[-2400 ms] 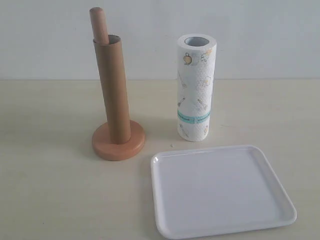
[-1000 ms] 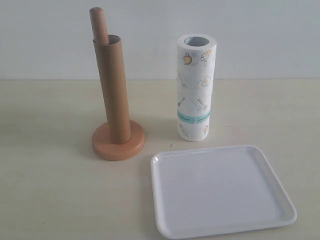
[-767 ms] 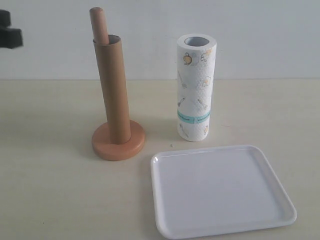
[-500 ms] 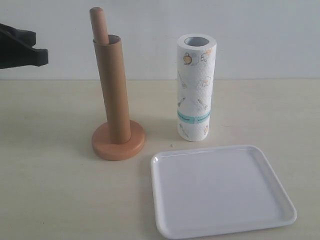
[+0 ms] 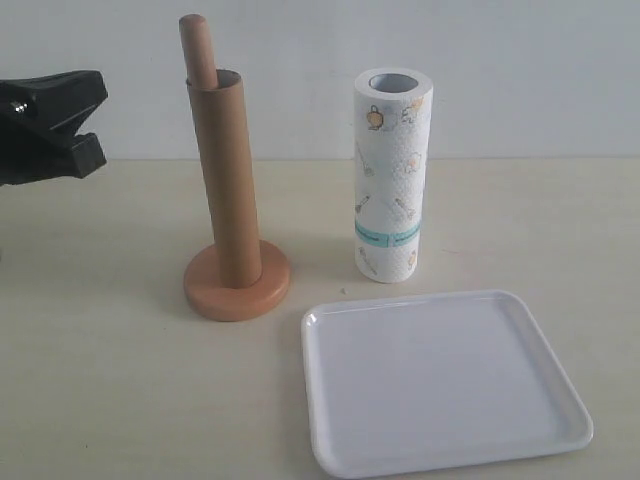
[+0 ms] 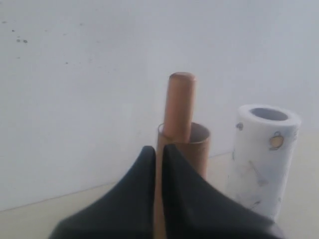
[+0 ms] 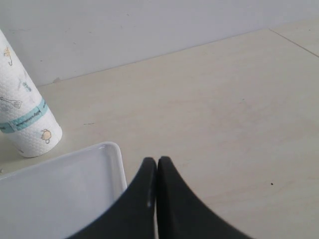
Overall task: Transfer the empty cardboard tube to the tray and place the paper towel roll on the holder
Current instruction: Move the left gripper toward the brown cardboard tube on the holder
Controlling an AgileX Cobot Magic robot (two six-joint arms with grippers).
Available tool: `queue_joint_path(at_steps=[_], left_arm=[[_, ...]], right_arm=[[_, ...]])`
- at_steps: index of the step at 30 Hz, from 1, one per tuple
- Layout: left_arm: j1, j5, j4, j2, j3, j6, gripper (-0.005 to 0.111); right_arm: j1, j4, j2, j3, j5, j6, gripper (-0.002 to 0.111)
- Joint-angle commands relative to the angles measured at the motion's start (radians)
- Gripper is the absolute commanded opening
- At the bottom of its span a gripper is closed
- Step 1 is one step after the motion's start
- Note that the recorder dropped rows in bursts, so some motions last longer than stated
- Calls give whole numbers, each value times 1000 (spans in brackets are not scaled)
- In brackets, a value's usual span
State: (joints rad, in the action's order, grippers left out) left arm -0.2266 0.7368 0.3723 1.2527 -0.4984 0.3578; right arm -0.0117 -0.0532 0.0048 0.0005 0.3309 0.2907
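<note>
Left side: the black left gripper (image 5: pixel 100 128) hangs above the pale wooden table (image 5: pixel 90 400), level with the upper part of the tube. Its fingers are pressed nearly together. The left wrist view shows only a thin slit between them, and they hold nothing.

Next to the right: the light orange-brown wooden holder with a round disc base (image 5: pixel 237 292) stands on the table. The long plain brown cardboard tube (image 5: pixel 228 190), empty and hollow, is sleeved over the holder's dowel and rests on the disc. The rounded dowel top sticks out above the tube's open mouth.

Governing relation: the tube lies to the right of the left fingertips, apart from them, with its long axis upright. In the left wrist view it sits straight ahead of the slit. The left arm is judged the nearer one. The fingers would have to spread to take the tube, and the lift must run straight up along the dowel until the tube clears its top.

Centre right: the tall white embossed paper towel roll with a teal band (image 5: pixel 390 180) stands upright on the table. It is near the holder but not touching it.

Right, nearest the camera: the flat glossy white tray with rounded corners (image 5: pixel 450 385) lies just in front of the roll, with nothing on it.

The right gripper (image 7: pixel 157 167) is absent from the exterior view. Its own camera shows its fingers meeting tip to tip, holding nothing, beside a corner of the tray, with the roll near.

Neither step of the task is done yet.
</note>
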Motion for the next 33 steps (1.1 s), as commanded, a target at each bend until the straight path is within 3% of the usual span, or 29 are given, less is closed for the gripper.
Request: queue_joint_path(at_steps=[1, 7, 13, 16, 23, 26, 33], left_arm=[[63, 87, 119, 33, 23, 92, 4], [168, 246, 262, 156, 23, 170, 4], [228, 483, 337, 305, 21, 73, 4], [228, 482, 289, 344, 21, -58, 4], [228, 449, 297, 360, 20, -92, 5], [228, 442, 297, 360, 17, -82, 20], [226, 425, 329, 360, -19, 35, 105]], right_arm=[[-7, -5, -5, 0, -5, -2, 0], [-7, -5, -5, 0, -5, -2, 0], [-7, -5, -5, 0, -5, -2, 0], [-7, -5, -5, 0, -5, -2, 0], [-7, -5, -5, 0, -5, -2, 0], [-7, -5, -5, 0, -5, -2, 0], [-7, -5, -5, 0, -5, -2, 0]])
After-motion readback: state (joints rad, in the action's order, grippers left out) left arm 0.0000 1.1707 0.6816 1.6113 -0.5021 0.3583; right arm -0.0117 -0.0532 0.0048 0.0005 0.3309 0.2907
